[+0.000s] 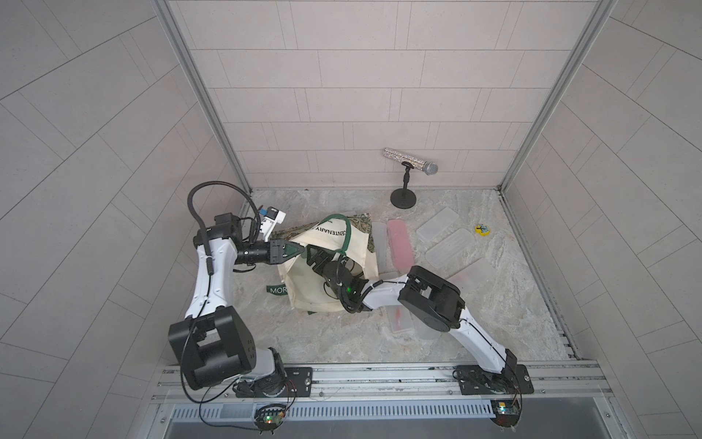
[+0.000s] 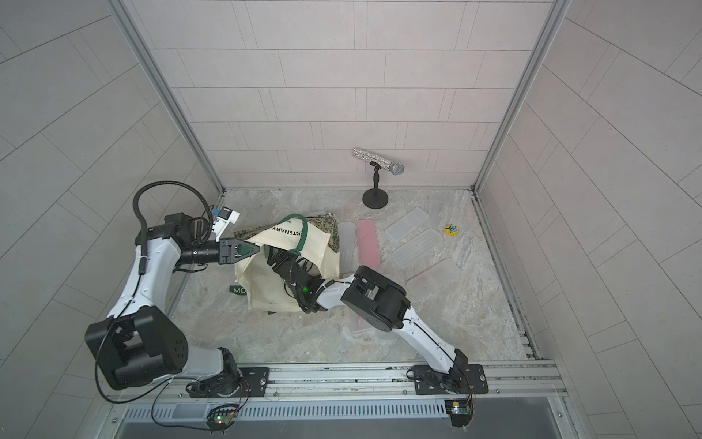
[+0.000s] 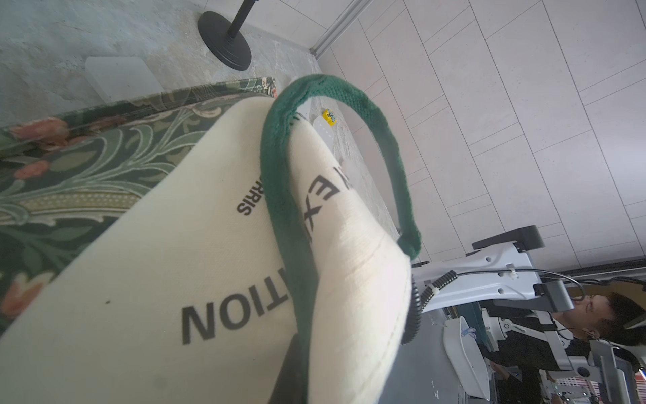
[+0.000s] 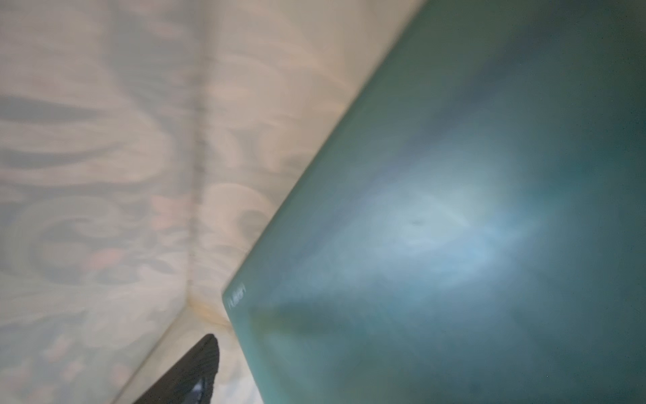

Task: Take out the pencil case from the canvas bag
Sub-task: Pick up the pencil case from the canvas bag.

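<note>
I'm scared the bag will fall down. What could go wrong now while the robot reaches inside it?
The left gripper only pinches the canvas bag at its mouth; a slip could drop the cloth onto the right gripper inside. In the right wrist view, a teal case sits close to the lining, so the jaws might grab fabric too.

Pink plastic case lies right of cream canvas tote bag on marble tabletop; black microphone stand stands behind.
</note>
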Available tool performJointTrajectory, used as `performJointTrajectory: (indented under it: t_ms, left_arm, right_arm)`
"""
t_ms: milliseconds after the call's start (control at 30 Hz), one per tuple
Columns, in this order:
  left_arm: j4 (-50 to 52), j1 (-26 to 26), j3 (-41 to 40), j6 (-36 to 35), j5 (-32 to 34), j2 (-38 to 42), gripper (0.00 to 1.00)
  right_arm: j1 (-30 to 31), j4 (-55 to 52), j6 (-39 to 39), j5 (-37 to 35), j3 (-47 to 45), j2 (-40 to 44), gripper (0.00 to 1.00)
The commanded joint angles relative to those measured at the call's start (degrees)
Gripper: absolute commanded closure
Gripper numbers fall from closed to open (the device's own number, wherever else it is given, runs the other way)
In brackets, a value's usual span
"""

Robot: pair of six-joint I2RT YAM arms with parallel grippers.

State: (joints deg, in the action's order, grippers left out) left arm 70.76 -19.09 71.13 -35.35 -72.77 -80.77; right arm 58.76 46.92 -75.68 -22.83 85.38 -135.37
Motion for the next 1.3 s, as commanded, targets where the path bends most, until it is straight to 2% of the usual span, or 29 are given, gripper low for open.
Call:
performJointTrajectory:
  t_ms: [0,200,433,633,733,933,1067,1267]
  left_arm:
    - [4.9,0.3,1.6,-2.2,-3.1,-0.2,1.00]
    - [6.0,0.3,1.8,-3.2,-3.4,0.1,1.00]
    - [6.9,0.3,1.7,-4.5,-3.5,-0.2,1.00]
    - [10.2,0.4,2.6,-8.1,-3.5,-0.8,1.00]
    - [13.3,0.4,3.3,-11.2,-3.7,-1.2,1.00]
    - [21.8,0.4,5.2,-21.0,-4.4,-2.9,1.00]
    - [30.1,0.5,7.0,-29.7,-4.8,-5.5,1.00]
    - [31.1,0.3,7.7,-30.5,-5.1,-5.9,1.00]
  right_arm:
    - [-0.6,4.2,1.2,-1.3,-1.4,2.4,0.17]
    - [-1.9,3.3,-5.1,0.7,1.1,-1.6,0.15]
    - [-3.4,1.8,-9.8,0.9,0.8,-1.6,0.05]
    - [-4.4,-3.6,-19.0,1.2,3.6,-3.5,0.02]
    - [-4.8,-14.2,-25.3,2.4,4.7,-3.0,0.03]
    - [-5.0,-19.3,-25.7,2.1,4.6,-1.7,0.12]
    - [-5.3,-16.3,-23.0,3.0,4.0,-1.4,0.24]
    - [-5.5,-10.7,-13.1,6.7,3.2,0.1,0.33]
